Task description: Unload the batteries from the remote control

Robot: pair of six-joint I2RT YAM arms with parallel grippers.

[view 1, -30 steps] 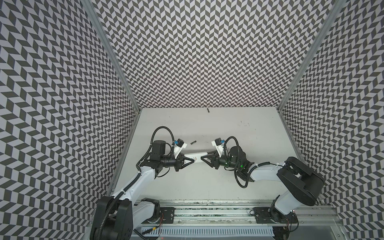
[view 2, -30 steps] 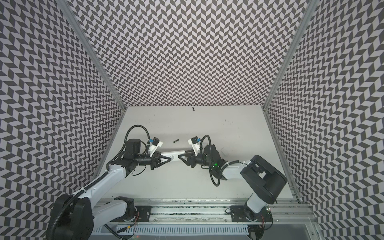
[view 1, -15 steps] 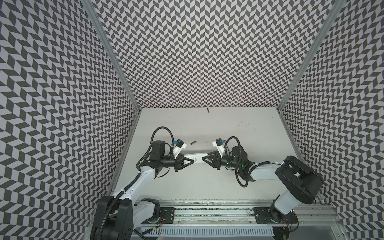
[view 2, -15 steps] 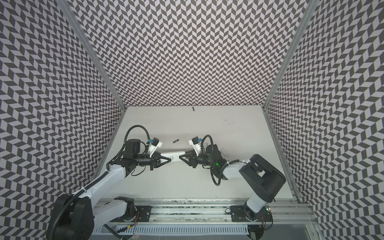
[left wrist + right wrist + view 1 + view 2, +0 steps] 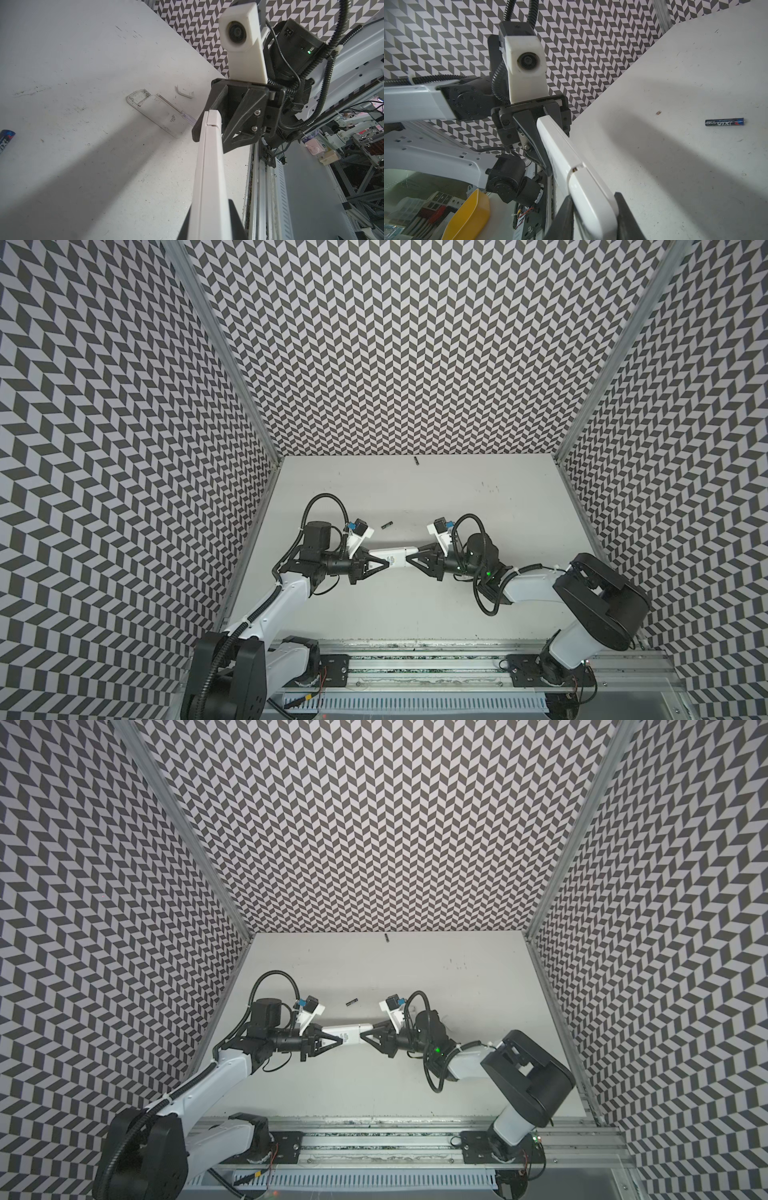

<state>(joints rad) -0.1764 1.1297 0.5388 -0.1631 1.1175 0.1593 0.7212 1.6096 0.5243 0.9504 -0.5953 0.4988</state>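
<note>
The remote control (image 5: 397,556) hangs above the table (image 5: 415,614) like a bridge. Its long axis runs left to right, with the right end a touch farther back. The left gripper (image 5: 384,563) pinches its left end. The right gripper (image 5: 410,561) is pressed onto the right end, with a finger on either side in the right wrist view.

A seam crosses the body just ahead of the right gripper's hold, so the right arm appears to have the battery cover (image 5: 589,193). The coming pull would likely run along that axis, rightward, while the left arm braces.

2 batteries lie out on the table: 1 loose battery (image 5: 387,525) just far of the remote, and 1 far battery (image 5: 415,460) by the back wall. Whether any sit inside the held remote cannot be seen — the cover is on.
</note>
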